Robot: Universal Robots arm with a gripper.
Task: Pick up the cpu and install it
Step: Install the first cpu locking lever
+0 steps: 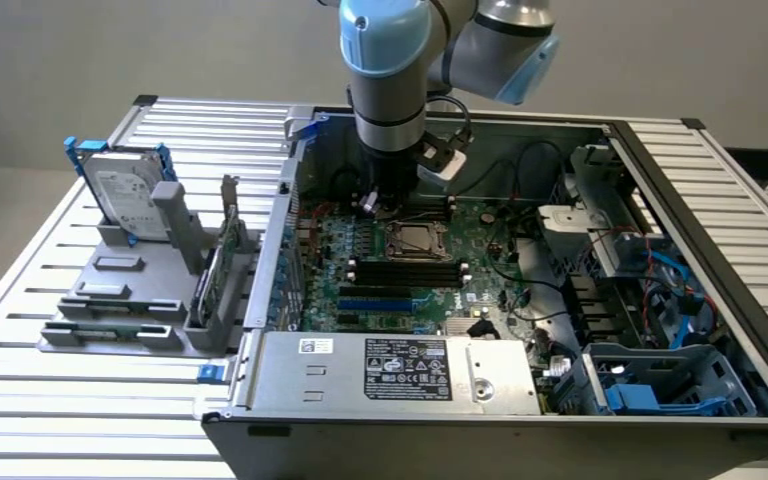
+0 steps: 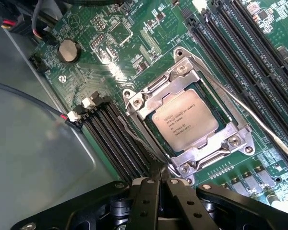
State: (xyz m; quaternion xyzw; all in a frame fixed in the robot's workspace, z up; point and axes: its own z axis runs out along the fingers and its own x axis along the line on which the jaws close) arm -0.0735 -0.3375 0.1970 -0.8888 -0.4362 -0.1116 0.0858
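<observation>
Small flat square silver-grey cpu (image 2: 184,120) sits seated in the dark metal-framed socket (image 2: 143,106) on the green motherboard (image 2: 93,76), the black gripper (image 2: 159,182) hovers just beside it, clenched on nothing, and the thin wire lever (image 2: 282,142) looks unlatched, so locking seems left.

cpu (image 2: 185,120), faint Intel Xeon print

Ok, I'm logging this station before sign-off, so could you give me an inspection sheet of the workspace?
Surface: slatted metal table, carrying an open computer case.
Job's things: chip lies flat in its socket on the green board.
Clutter: hard drive upright in a grey holder, exterior view's left.
Grippers: gripper shut, empty, close by the socket's corner.
Cables: thin dark cable to a white plug.
Surroundings: plain grey wall.
</observation>
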